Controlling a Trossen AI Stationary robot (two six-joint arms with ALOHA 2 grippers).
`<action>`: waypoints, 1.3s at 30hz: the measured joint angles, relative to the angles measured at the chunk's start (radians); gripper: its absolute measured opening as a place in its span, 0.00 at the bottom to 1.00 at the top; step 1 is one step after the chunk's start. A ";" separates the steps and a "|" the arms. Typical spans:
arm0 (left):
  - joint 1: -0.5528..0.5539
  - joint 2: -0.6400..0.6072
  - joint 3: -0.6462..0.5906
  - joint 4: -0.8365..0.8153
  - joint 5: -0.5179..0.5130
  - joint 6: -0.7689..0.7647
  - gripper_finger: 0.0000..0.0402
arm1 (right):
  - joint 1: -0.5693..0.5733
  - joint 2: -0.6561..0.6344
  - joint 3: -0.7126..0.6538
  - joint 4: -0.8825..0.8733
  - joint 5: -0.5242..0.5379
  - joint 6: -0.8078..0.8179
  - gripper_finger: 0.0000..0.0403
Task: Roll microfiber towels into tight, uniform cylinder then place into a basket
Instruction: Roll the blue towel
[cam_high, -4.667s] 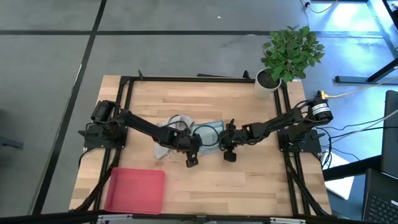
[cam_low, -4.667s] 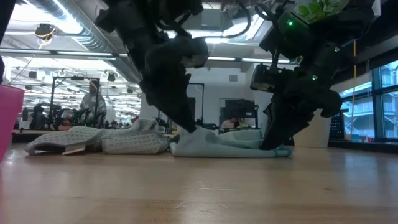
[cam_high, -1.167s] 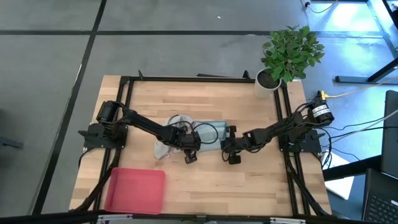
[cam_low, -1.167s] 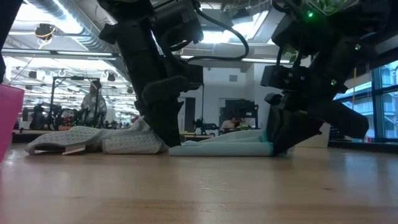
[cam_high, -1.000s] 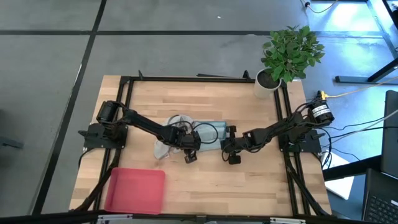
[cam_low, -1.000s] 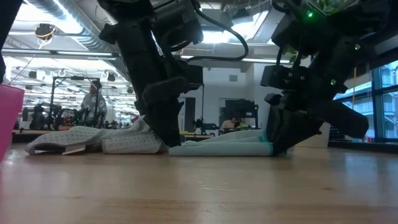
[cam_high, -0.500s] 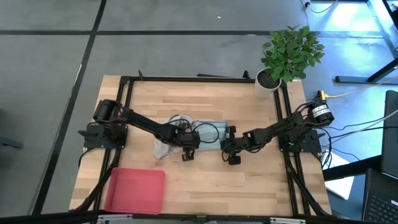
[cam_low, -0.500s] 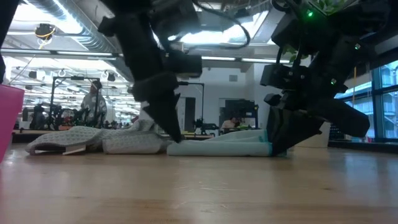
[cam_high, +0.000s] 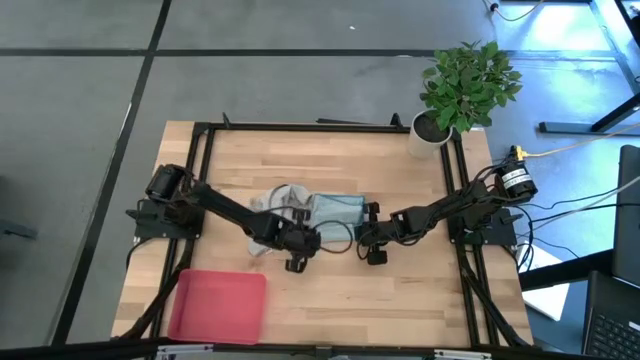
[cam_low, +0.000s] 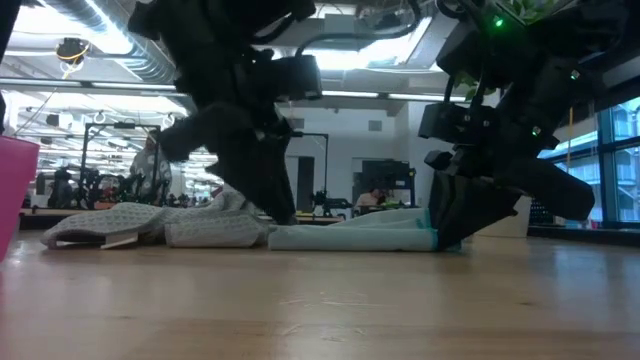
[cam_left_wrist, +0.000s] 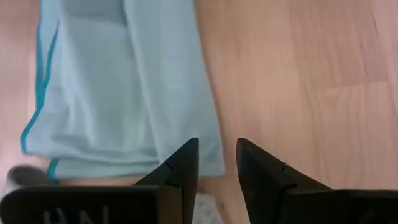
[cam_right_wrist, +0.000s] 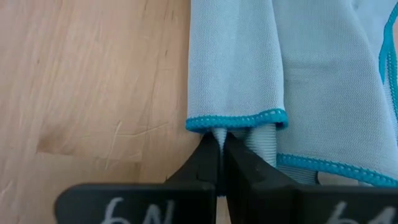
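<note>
— Where's the blue towel (cam_high: 335, 210)?
— Mid-table, folded. The right gripper (cam_right_wrist: 219, 144) pinches its trimmed end.
— And the left gripper (cam_left_wrist: 216, 167)?
— Fingers slightly apart, empty, just over the towel's opposite corner.

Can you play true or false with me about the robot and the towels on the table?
1. The right gripper is pinching the edge of the pale blue towel. True.
2. The left gripper is holding the blue towel too. False: its fingers are apart with nothing between them, poised at the towel's edge.
3. A towel is already in the pink-red basket. False: the basket holds no towel; both towels lie on the table.
4. The grey towel lies crumpled beside the blue one. True.
5. The blue towel is rolled into a tight cylinder. False: it lies in loose flat folds.
</note>
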 joint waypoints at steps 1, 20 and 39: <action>-0.006 0.010 0.000 0.009 -0.007 0.007 0.24 | 0.000 0.000 0.000 0.000 0.000 0.000 0.02; -0.019 0.053 0.001 0.037 -0.076 -0.001 0.24 | 0.000 0.000 0.000 0.001 0.000 0.000 0.02; -0.026 0.135 0.004 0.063 -0.127 -0.050 0.02 | 0.000 0.001 0.000 0.001 0.000 0.001 0.02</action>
